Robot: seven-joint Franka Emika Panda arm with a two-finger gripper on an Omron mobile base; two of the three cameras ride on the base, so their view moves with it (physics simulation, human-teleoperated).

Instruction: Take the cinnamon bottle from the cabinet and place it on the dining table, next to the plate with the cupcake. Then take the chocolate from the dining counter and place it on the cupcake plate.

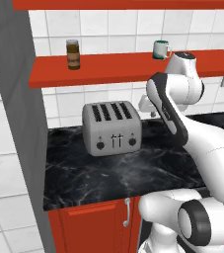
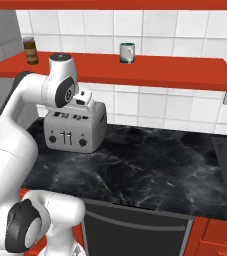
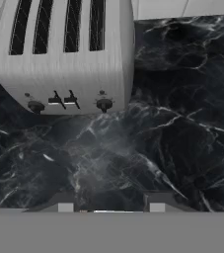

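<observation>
The cinnamon bottle point(image 1: 73, 54) stands upright on the red shelf point(image 1: 113, 69), its long axis vertical and its silver cap on top; it shows in the upper left of the left base view, and at the far upper left of the right base view point(image 2: 30, 50). It is a brown jar with a paler label band around the middle, but any writing on that label is too small to read. Further along the same shelf, well apart from the bottle, stands a green-and-white mug point(image 2: 127, 52) with its handle toward the right edge of the left base view. Below the shelf a silver four-slot toaster point(image 1: 112, 128) sits on the black marbled worktop point(image 1: 108, 173), its knobs and levers facing the robot; no brand mark can be made out on it. The tool point(image 3: 108, 201) hangs above the worktop in front of the toaster, looking down on it, its two pale grey finger tips point(image 3: 60, 201) apart with bare worktop showing between them. The tips are partly spread, hold nothing and touch nothing. A red cabinet door point(image 1: 96, 225) with a metal handle shows at the bottom of the left base view, beneath the worktop edge.
</observation>
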